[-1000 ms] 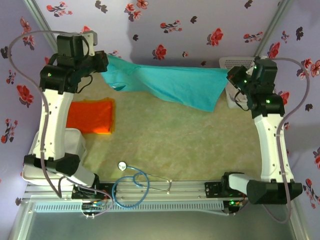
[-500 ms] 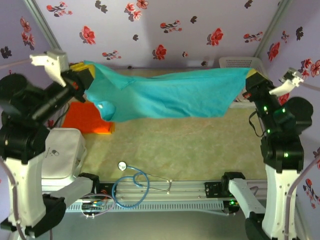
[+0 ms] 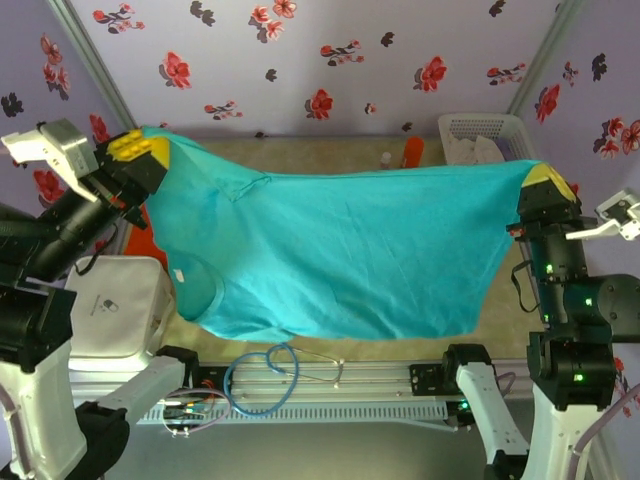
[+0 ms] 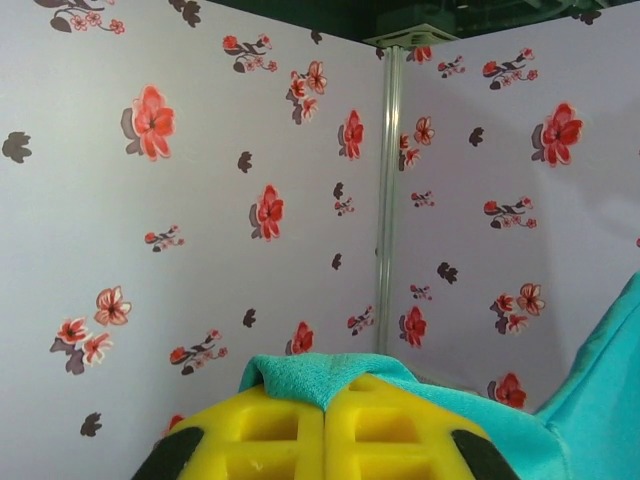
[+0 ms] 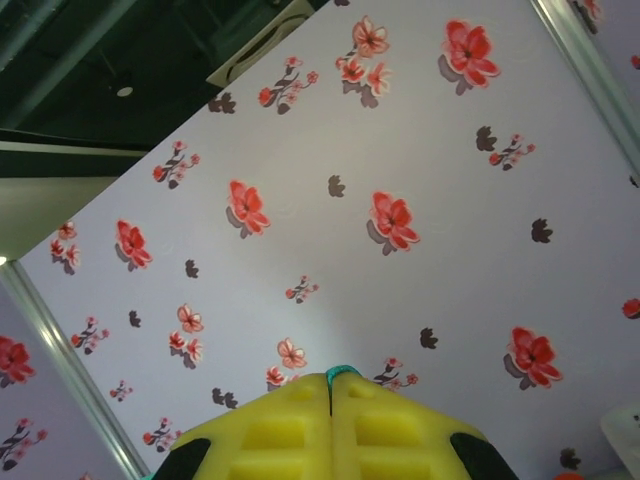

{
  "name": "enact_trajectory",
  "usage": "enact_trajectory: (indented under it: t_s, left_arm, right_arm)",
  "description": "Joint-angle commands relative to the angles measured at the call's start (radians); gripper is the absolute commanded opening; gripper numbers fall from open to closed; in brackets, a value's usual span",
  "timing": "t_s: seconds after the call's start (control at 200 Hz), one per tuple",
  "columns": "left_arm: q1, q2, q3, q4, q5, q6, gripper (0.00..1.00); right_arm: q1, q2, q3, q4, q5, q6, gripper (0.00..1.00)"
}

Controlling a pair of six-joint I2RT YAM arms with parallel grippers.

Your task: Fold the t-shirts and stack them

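A teal t-shirt (image 3: 340, 260) of soft, matt cloth, lightly creased. The yellow fingers (image 4: 280, 430) of the left gripper (image 4: 325, 400) look like matt moulded plastic with square hollows. Smooth, matt flowered walls (image 4: 200, 150) meet at a dull metal post (image 4: 388, 200). A white plastic basket (image 3: 470, 122) has latticed sides.

I am holding both arms raised and spread wide, my left gripper (image 3: 142, 150) at the far left, my right gripper (image 3: 545, 182) at the right, both pinching their yellow fingers (image 4: 270, 430) closed on the teal t-shirt (image 3: 350, 250).

Teal t-shirt (image 3: 350, 250) hangs spread wide mid-air; orange t-shirt (image 3: 137, 243) peeks under L edge.
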Motion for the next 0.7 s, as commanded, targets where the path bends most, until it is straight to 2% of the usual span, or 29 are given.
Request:
enact_trajectory:
  t_s: [0.0, 0.075, 0.17, 0.22, 0.465, 0.695]
  left_arm:
    - [-0.003, 0.074, -0.027, 0.054, -0.021, -0.012, 0.0]
    - [0.001, 0.104, -0.079, 0.06, -0.07, -0.01, 0.0]
    - [0.018, 0.15, -0.192, 0.105, -0.074, -0.023, 0.0]
    - [0.021, 0.178, -0.269, 0.146, -0.075, -0.046, 0.0]
    - [0.027, 0.336, -0.602, 0.388, -0.093, -0.171, 0.0]
    - [0.048, 0.619, -0.613, 0.522, -0.099, -0.197, 0.0]
  right_arm:
    - [-0.006, 0.079, 0.011, -0.055, 0.063, 0.019, 0.0]
    - [-0.006, 0.127, -0.009, -0.13, 0.112, 0.035, 0.0]
    - [-0.006, 0.202, -0.063, -0.202, 0.171, 0.057, 0.0]
    - [-0.005, 0.244, -0.106, -0.205, 0.163, 0.063, 0.0]
    - [-0.006, 0.464, -0.358, -0.024, 0.06, 0.044, 0.0]
    - [-0.007, 0.748, -0.419, 0.226, 0.07, 0.029, 0.0]
